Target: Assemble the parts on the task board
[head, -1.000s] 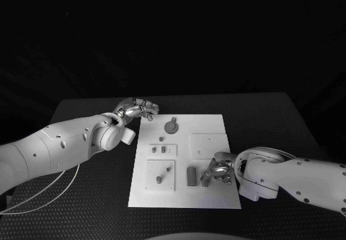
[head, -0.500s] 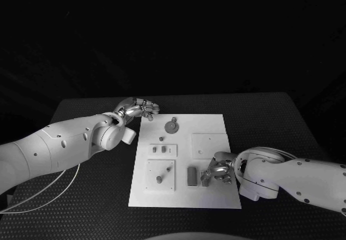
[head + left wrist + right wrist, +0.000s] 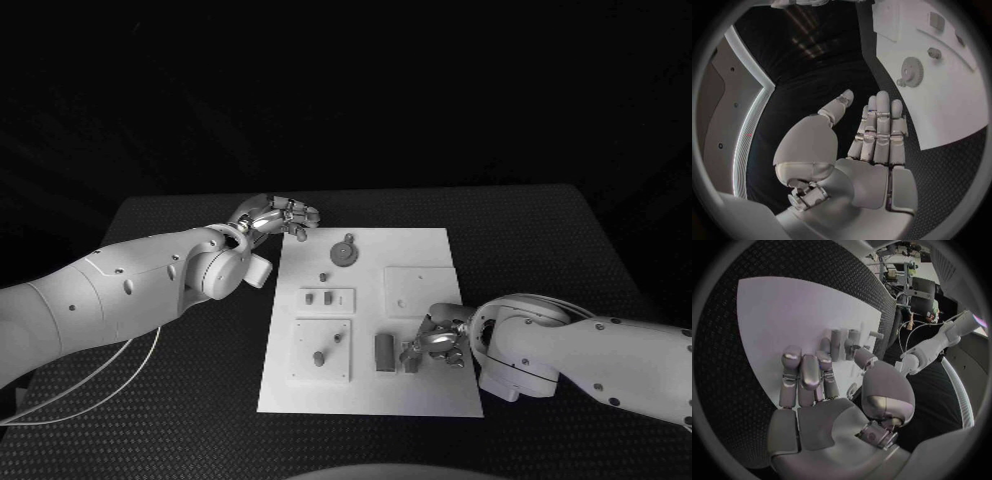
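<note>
Leftmost, the left hand (image 3: 278,217) was seen held above the black table (image 3: 173,400), just beside the far left corner of the white task board (image 3: 433,400). From its wrist camera the left hand (image 3: 870,145) was shown flat, its fingers straight and pressed side by side, the thumb set a little apart, and nothing was held in it. A round gear-like part (image 3: 342,252) was found lying on the far portion of the board, near that hand but apart from it; in the left wrist view the same gear (image 3: 911,71) was seen flat on the board. Nearer the middle, a small raised plate (image 3: 326,299) carrying two short parts was seen, and below it a larger square plate (image 3: 320,352) with two pegs. A dark upright block (image 3: 384,352) was placed just right of that plate. Farther right, the right hand (image 3: 437,340) was seen low over the board's right side, close beside the block. Whether anything was pinched in it could not be told: in its wrist view the right hand (image 3: 817,390) had its fingers curled near several small upright parts (image 3: 844,344).
</note>
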{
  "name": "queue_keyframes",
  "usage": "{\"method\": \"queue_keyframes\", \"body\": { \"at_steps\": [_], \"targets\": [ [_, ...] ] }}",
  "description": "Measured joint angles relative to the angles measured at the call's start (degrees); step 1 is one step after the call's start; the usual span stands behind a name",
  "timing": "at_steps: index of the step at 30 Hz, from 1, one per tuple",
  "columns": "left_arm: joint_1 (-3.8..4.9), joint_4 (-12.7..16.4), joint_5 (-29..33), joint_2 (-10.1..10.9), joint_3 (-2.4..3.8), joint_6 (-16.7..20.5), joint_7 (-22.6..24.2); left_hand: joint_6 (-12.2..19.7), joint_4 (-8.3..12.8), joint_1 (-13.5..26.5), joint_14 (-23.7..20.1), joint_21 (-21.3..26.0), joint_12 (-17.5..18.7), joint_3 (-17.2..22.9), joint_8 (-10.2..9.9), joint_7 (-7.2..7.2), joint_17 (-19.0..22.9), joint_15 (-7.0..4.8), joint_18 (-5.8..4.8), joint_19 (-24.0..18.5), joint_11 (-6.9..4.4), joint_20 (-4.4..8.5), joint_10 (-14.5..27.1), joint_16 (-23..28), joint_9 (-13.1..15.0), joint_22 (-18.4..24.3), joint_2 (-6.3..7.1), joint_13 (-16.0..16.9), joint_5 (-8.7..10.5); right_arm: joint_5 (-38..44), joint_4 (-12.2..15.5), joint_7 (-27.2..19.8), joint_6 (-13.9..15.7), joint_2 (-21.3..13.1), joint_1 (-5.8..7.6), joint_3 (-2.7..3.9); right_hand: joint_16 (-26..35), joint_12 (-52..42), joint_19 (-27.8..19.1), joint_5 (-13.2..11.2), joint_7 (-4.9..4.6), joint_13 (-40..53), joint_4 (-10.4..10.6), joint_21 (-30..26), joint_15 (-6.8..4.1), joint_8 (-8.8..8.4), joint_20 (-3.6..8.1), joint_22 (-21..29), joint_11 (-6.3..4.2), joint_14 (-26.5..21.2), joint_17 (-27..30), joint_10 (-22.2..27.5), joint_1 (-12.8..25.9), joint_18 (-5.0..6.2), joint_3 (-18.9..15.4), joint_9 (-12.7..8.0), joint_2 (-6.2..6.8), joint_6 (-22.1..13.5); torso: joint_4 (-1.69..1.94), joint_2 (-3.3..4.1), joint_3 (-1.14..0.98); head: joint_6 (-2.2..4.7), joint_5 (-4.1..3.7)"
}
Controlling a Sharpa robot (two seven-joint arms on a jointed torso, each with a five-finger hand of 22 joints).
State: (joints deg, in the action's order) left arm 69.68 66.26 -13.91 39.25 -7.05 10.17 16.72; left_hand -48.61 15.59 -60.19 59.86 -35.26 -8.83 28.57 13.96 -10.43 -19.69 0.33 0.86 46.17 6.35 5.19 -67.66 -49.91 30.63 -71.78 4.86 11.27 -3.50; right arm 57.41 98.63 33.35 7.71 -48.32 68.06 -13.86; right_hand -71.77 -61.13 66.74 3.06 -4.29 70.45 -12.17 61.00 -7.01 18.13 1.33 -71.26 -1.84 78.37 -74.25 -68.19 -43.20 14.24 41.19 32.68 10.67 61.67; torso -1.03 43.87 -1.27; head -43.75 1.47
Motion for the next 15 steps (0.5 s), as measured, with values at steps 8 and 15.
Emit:
{"method": "queue_keyframes", "body": {
  "at_steps": [8, 15],
  "targets": [
    [0.0, 0.0, 0.0, 0.02, 0.0, -0.01, -0.03, 0.0, 0.0, 0.0, 0.0, 0.0, 0.0, 0.0, 0.0, 0.0, 0.0, 0.0, 0.0, 0.0, 0.0, 0.0, 0.0, 0.0, 0.0, -0.05, 0.0, -0.04, 0.0, 0.01, 0.02, -0.11, 0.01, -0.04, -0.01, -0.01, 0.0, 0.0, 0.07, 0.0, -0.15, 0.0, 0.8, 0.0, 0.05, 0.0, 0.34, 0.13, 0.0, -0.05, 0.06, 0.0, -0.18, 0.0, 0.17, 0.01, 0.88, -0.16, -0.01, 0.01, -0.01, -0.05, 0.1],
    [0.0, 0.0, 0.0, 0.02, 0.0, -0.04, -0.07, 0.0, 0.0, 0.0, 0.0, 0.0, 0.0, 0.0, 0.0, 0.0, -0.05, 0.0, 0.0, 0.0, -0.01, 0.0, -0.01, 0.0, 0.01, -0.04, 0.0, -0.05, 0.0, 0.03, 0.27, -0.29, 0.12, -0.18, -0.01, -0.01, 0.0, 0.0, 0.07, 0.0, -0.15, 0.0, 0.95, 0.0, 0.05, -0.01, 0.33, 0.14, 0.0, -0.05, 0.09, 0.0, -0.41, 0.0, 0.33, -0.03, 1.1, -0.16, -0.01, 0.01, -0.01, -0.08, 0.18]
  ]
}}
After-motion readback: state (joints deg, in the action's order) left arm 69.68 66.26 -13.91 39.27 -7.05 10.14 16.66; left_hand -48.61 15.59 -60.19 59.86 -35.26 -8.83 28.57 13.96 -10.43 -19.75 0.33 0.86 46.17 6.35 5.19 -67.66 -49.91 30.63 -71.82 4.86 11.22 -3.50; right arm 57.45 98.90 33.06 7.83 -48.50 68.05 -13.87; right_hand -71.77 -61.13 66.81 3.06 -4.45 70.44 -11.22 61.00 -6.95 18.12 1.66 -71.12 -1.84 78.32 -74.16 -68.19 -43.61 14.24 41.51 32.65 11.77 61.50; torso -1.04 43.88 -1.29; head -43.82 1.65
